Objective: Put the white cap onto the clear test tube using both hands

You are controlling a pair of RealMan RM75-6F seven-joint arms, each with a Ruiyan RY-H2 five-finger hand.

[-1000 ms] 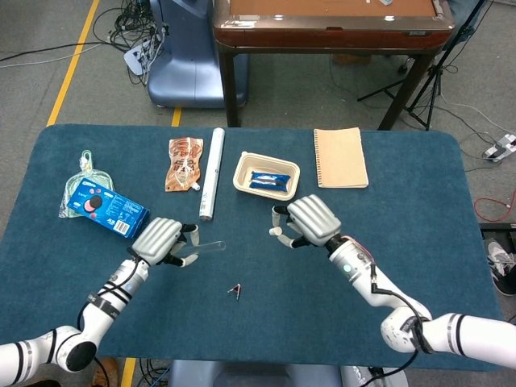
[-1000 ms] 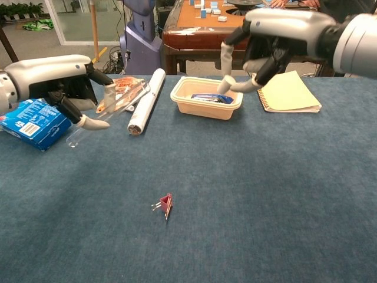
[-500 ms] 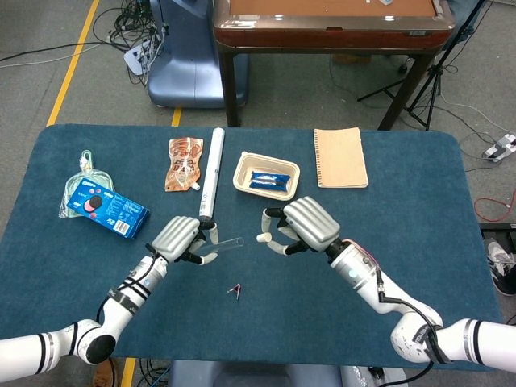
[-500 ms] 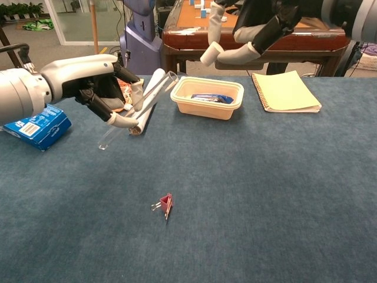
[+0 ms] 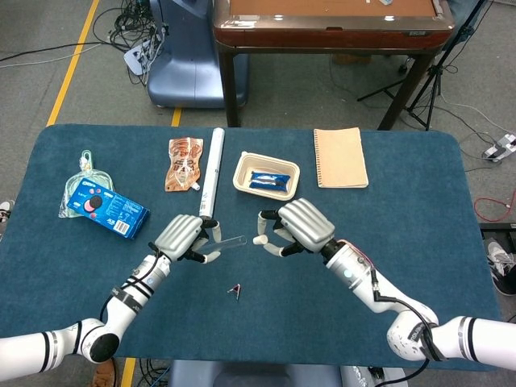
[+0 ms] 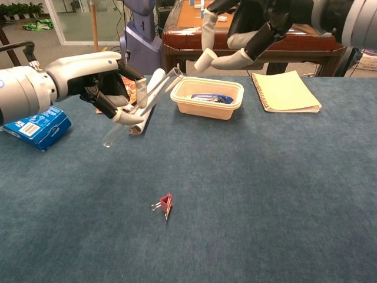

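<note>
— What do you have on the far left?

— One blue cardboard snack box (image 5: pixel 107 210), then one printed foil pouch (image 5: pixel 184 164) and one white rolled paper tube (image 5: pixel 212 172).

— And your left hand (image 5: pixel 183 239)?

— It grips the single clear glass test tube (image 5: pixel 226 241), tilted, open mouth toward your right hand (image 5: pixel 299 226).

— Where is the cap?

— You pinch one small white cap (image 5: pixel 260 239) in the right hand's fingertips, just beside the tube's mouth, not on it.

— Anything else?

— One small red binder clip (image 6: pixel 165 204), one beige tray (image 5: pixel 242 171) holding one blue packet (image 5: pixel 268 181), one tan spiral notebook (image 5: pixel 339 157).
</note>
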